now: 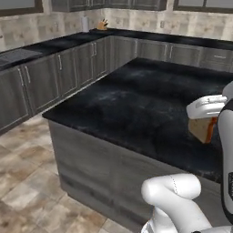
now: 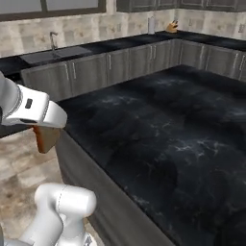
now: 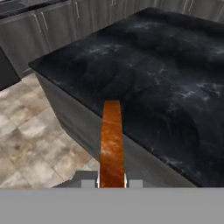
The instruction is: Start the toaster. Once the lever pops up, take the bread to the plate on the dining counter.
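Bread (image 3: pixel 112 144) clamped edge-on in the closed gripper (image 3: pixel 111 181), carried in the air at the near edge of the dining counter (image 3: pixel 166 87).
Orange-brown crust faces the hand camera; the slice hangs under the white hand, above the counter's edge and the tiled floor (image 3: pixel 30 135). Grey cabinets (image 1: pixel 54 73) line the far wall.

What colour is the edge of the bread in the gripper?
Orange-brown crust on the bread, clearest in the hand view.
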Tool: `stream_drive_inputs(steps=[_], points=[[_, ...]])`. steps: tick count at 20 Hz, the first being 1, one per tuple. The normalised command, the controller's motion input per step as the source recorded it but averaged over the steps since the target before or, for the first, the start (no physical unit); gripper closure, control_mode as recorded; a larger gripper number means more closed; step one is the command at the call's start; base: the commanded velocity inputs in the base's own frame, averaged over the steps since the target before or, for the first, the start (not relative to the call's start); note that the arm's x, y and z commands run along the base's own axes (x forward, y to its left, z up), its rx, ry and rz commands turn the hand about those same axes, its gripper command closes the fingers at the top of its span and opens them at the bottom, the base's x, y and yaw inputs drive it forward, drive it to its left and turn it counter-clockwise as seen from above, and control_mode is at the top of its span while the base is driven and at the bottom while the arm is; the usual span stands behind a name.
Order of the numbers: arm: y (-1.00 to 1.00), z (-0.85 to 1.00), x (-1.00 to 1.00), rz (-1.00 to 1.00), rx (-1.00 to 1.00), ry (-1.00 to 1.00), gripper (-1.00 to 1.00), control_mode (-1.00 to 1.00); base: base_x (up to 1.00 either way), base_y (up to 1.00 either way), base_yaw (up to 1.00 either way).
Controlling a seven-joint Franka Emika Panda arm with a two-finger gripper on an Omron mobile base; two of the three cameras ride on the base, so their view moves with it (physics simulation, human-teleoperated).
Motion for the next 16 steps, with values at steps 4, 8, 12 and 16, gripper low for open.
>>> stream_drive_inputs(steps=[4, 8, 12, 16], points=[[0.00, 0.00, 0.00, 0.00, 0.00, 0.00, 1.00, 1.00, -0.41, 0.00, -0.61], [0.00, 0.00, 0.00, 0.00, 0.00, 0.00, 1.00, 1.00, -0.44, 0.00, -0.60], [0.00, 0.00, 0.00, 0.00, 0.00, 0.00, 1.00, 1.00, -0.41, 0.00, -0.59], [0.00, 0.00, 0.00, 0.00, 0.00, 0.00, 1.00, 1.00, -0.30, -0.01, -0.49]])
